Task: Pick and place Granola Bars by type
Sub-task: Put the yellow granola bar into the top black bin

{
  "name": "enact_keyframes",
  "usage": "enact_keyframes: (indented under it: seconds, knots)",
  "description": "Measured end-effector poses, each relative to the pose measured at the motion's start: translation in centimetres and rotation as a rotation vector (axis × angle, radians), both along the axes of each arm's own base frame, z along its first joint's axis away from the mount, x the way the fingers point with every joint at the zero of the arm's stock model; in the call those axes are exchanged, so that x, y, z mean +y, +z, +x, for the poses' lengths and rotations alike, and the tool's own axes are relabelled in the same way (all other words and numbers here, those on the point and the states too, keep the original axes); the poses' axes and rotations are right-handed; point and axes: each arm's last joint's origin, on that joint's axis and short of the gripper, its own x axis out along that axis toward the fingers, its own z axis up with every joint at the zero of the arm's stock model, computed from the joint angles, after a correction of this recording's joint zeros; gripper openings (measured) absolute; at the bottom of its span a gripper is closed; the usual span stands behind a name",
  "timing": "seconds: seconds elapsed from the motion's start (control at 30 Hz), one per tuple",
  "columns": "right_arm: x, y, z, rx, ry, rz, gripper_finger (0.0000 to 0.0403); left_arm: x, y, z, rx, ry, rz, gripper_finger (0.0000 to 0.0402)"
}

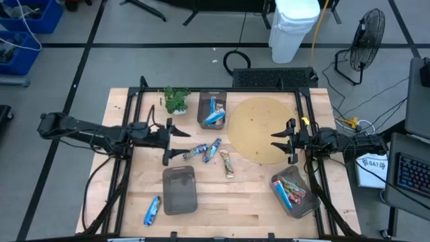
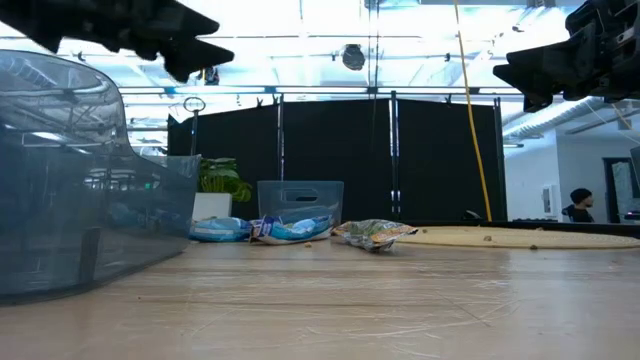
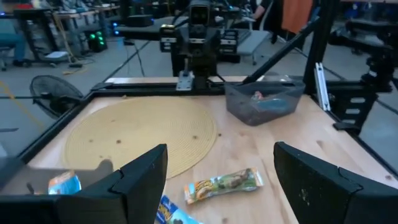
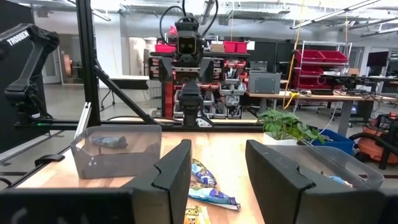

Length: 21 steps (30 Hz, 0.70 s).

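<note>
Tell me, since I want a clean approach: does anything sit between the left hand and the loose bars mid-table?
Nothing visible does. The left hand hangs open above bare wood beside the blue bars; the tan bar lies just beyond them.

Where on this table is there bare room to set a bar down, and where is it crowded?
Bare wood lies between the empty bin and the right bin, in front of the tan bar. The round mat is bare too. The middle is crowded: blue bars lie between the open left gripper and the tan bar.
</note>
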Motion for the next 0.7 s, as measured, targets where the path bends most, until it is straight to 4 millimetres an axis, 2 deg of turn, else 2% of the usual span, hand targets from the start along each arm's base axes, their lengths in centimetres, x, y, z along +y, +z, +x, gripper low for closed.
enact_keyframes:
  seconds: [0.2, 0.6, 0.7]
  knots:
    - [0.0, 0.0, 0.0, -0.001, 0.000, 0.000, 0.0142, 0.0, -1.6, -0.7, 0.029, 0.009, -0.060, 0.0296]
    - [0.0, 0.3, 0.0, -0.029, 0.000, 0.001, 0.0141, 0.0, -1.9, -0.8, 0.044, 0.025, -0.127, 0.0296]
    - [0.0, 0.3, 0.0, -0.030, 0.013, 0.070, 0.0141, 0.0, -1.9, -0.8, 0.041, 0.026, -0.133, 0.0296]
